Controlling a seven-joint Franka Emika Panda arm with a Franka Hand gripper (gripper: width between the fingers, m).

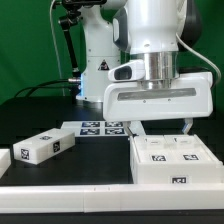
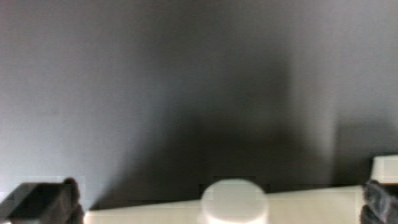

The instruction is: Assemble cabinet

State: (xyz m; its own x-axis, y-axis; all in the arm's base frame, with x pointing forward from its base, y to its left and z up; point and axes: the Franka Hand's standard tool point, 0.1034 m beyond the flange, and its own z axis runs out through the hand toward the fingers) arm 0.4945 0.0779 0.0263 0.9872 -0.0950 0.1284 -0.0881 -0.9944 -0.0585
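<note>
The large white cabinet box (image 1: 170,162) lies on the dark table at the exterior view's lower right, with marker tags on its top and front. My gripper (image 1: 165,128) hangs just above its far edge, jaws wide open and empty. In the wrist view the gripper (image 2: 214,198) shows two dark fingertips (image 2: 43,204) far apart. Between them are a pale edge of the cabinet box (image 2: 151,214) and a round white knob (image 2: 233,200). A smaller white cabinet block (image 1: 45,147) with tags lies to the exterior view's left, apart from the gripper.
The marker board (image 1: 100,128) lies flat on the table behind the parts. Another white piece (image 1: 5,160) is cut off at the exterior view's left edge. A white rail (image 1: 90,196) runs along the front. The arm's base stands at the back.
</note>
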